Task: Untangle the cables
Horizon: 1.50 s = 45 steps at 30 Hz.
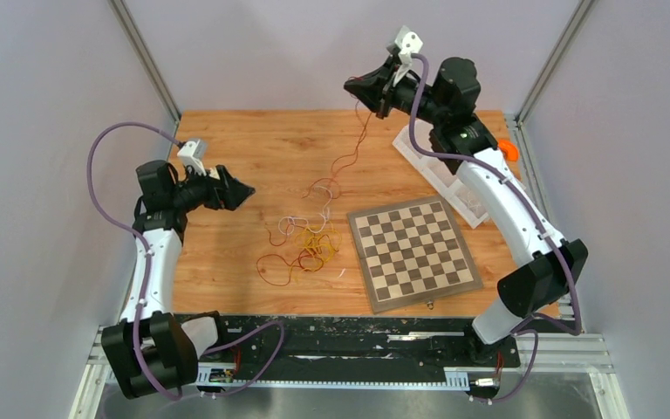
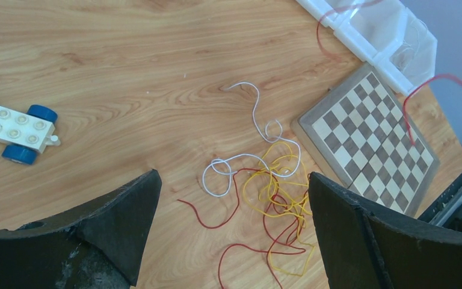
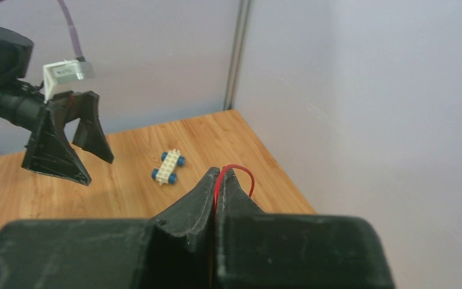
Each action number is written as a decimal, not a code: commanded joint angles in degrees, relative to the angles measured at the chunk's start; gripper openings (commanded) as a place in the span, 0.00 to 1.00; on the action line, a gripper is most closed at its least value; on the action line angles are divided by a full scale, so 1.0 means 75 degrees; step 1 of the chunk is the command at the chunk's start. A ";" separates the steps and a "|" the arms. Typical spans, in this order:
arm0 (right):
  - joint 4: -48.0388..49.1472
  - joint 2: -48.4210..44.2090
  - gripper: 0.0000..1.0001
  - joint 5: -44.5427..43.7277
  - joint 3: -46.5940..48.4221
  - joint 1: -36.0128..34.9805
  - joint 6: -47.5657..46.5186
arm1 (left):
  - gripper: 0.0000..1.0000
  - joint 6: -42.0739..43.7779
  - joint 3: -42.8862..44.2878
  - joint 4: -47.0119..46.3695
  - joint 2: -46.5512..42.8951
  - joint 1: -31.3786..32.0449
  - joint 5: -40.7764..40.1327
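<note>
Top external view: a chessboard [image 1: 413,251] is laid on the wooden table [image 1: 253,140], close to the near edge and turned a little. Just to the left of the chessboard the cables [image 1: 312,244] are heaped in a loose tangle. In it a yellow-orange cable [image 2: 277,198] and a white cable [image 2: 255,114] are crossed with red strands. The tangle is near the board's left edge, but contact with it cannot be confirmed.

Farther left of the chessboard the left gripper [image 1: 249,194] is held above the table with its jaws spread wide, and nothing is gripped by it. On that same side, well apart from the chessboard, a toy car [image 3: 168,167] of white bricks with blue wheels is seen in the wrist views.

Behind the chessboard, at its far right side, a white compartment tray [image 1: 427,166] is placed, partly hidden by the right arm [image 1: 506,201]. One red cable [image 3: 236,165] is drawn up from the tangle. It is led beyond the far left corner of the chessboard to the right gripper [image 1: 382,106], which is raised high and clamped upon it.
</note>
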<state>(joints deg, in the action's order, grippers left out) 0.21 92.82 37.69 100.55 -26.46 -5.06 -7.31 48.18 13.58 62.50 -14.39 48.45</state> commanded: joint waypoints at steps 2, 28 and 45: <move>-0.0419 -0.0531 0.00 -0.0260 -0.0261 0.0663 -0.0117 | 1.00 0.0099 0.0380 -0.0041 0.0155 0.0235 -0.0014; -0.0828 0.1013 0.00 -0.0249 -0.0359 0.4594 -0.0702 | 1.00 0.0039 0.0910 0.0253 0.0757 0.0821 -0.0453; -0.0383 0.2821 0.00 -0.0233 0.0819 0.5389 -0.1130 | 1.00 0.0294 0.1265 0.0586 0.1029 0.0817 -0.0576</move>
<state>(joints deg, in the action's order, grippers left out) -6.04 112.31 34.98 104.14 14.59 -12.16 -6.59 54.41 18.26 69.65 -8.38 44.42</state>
